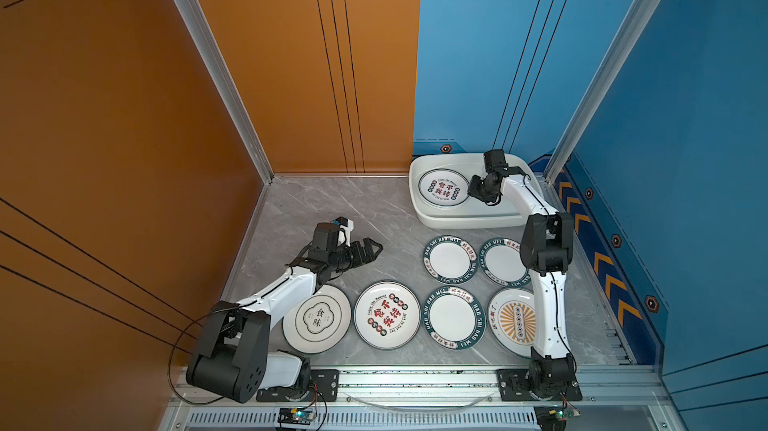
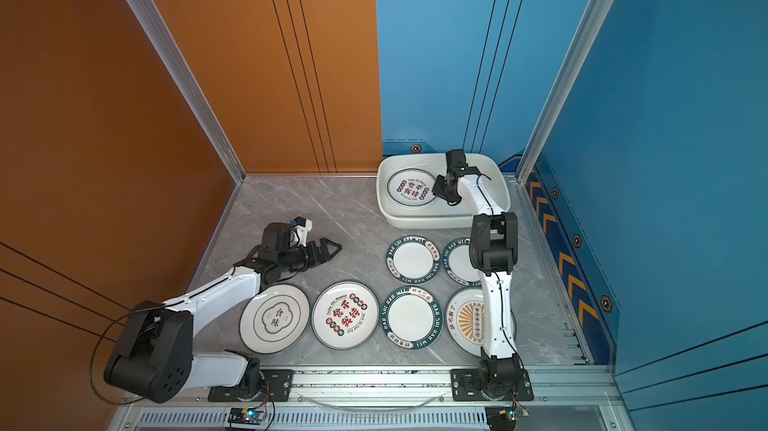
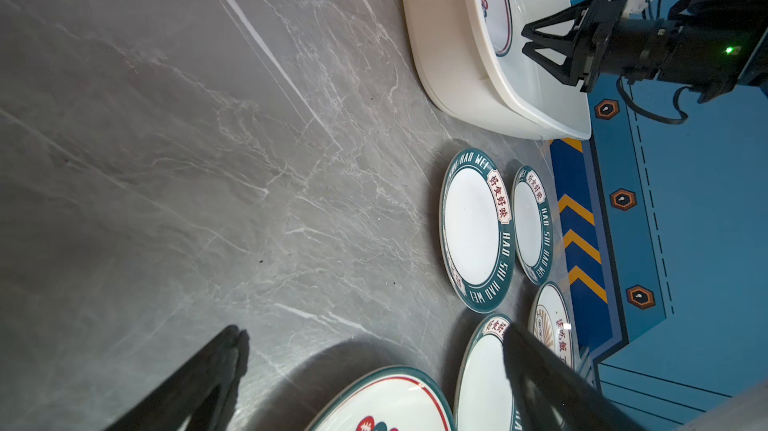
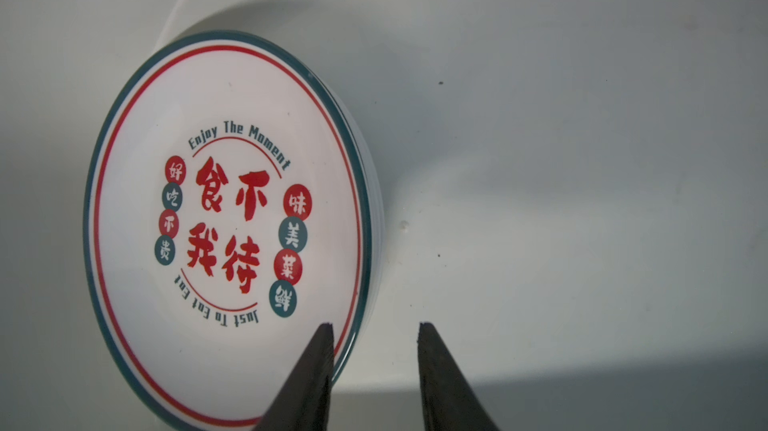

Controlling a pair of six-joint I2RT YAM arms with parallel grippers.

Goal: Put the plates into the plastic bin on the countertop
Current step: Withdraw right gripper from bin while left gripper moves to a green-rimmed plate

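"Grey marble countertop (image 1: 332,208), orange wall (image 1: 124,117) on one side, blue wall (image 1: 478,54) on the other. How does the right arm stand?"

"Up from the front rail (image 1: 415,383), elbow raised, forearm reaching back over the plastic bin (image 1: 465,221) in the far right corner. The wrist bends down, and the right gripper (image 4: 375,325) hangs above the bin floor with its fingers partly apart and nothing between them (one fingertip lines up with a plate's rim, the other with bare white plastic)."

"So a plate is in?"

"One: the red-lettered plate (image 4: 224,221) lies flat in the bin's left half in both top views."

"And the left arm?"

"Stretched low toward the middle. The left gripper (image 1: 372,248) is spread wide and empty over bare marble."

"What lies outside?"

"Six, in front of the bin: three teal-rimmed plates (image 1: 449,260), a second red-lettered plate (image 1: 386,314), a clover-marked plate (image 1: 318,318) partly under the left forearm, and the sunburst plate (image 1: 515,321), half hidden by the right arm."
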